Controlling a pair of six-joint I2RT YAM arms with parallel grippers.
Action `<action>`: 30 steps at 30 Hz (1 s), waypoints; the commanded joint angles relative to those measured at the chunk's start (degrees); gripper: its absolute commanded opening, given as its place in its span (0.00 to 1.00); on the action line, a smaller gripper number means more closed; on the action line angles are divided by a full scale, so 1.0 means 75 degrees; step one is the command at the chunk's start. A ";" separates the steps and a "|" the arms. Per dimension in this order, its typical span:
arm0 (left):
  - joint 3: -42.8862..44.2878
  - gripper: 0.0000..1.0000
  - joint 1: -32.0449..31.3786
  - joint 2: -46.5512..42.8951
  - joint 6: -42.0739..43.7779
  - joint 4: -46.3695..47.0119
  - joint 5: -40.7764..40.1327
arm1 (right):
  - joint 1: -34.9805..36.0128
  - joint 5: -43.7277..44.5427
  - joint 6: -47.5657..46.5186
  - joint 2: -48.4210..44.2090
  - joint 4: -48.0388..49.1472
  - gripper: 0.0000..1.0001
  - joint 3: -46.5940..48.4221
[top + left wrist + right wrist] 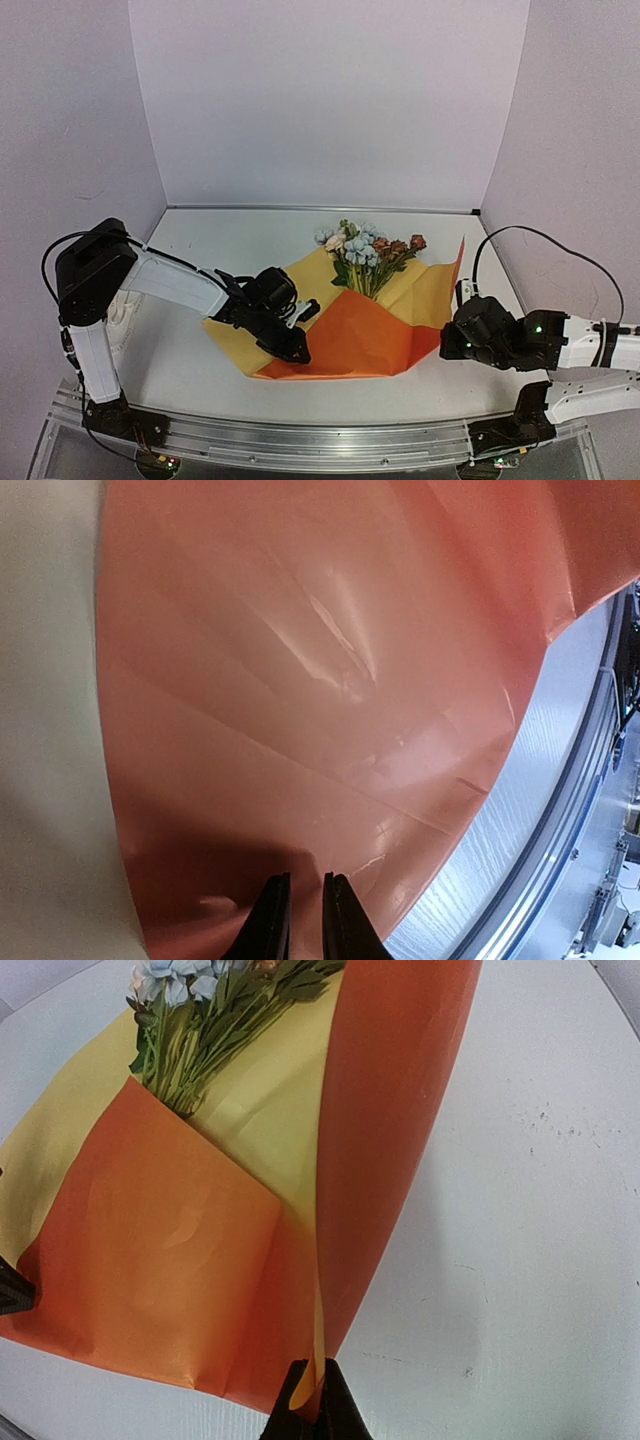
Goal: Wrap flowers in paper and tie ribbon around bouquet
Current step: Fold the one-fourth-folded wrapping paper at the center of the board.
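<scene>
We are seeing the left arm (170,283) and right arm (592,350) wearing white shells, black joints, looping black cables (545,238), and glowing green lights (538,323).

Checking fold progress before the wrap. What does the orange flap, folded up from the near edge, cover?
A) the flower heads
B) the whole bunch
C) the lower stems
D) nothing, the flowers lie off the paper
C: the paper has its orange flap over the lower stems; the flowers show heads and upper stems beyond it, on the yellow face.

Reaching inward low with both arms — left gripper (306,880) angled down, fingers (270,920) a narrow gap apart; right gripper (312,1370) level, fingers (340,1412) closed on the paper edge.
</scene>
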 commanded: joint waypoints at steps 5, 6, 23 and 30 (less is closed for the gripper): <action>0.0184 0.14 0.0134 0.0149 -0.0230 0.0432 -0.0155 | 0.0120 -0.1168 -0.0867 0.1184 0.1052 0.00 0.1194; 0.0184 0.14 0.0134 0.0164 -0.0233 0.0449 -0.0151 | 0.0132 -0.1290 -0.0864 0.1398 0.1129 0.00 0.1353; -0.0056 0.14 0.0254 -0.0035 -0.0201 0.0752 0.0122 | 0.0086 -0.2726 -0.0060 0.4926 0.3030 0.00 0.3052; -0.0099 0.14 0.0404 -0.0188 -0.0172 0.0760 0.0314 | -0.0037 -0.3253 -0.0085 0.5905 0.3955 0.00 0.3104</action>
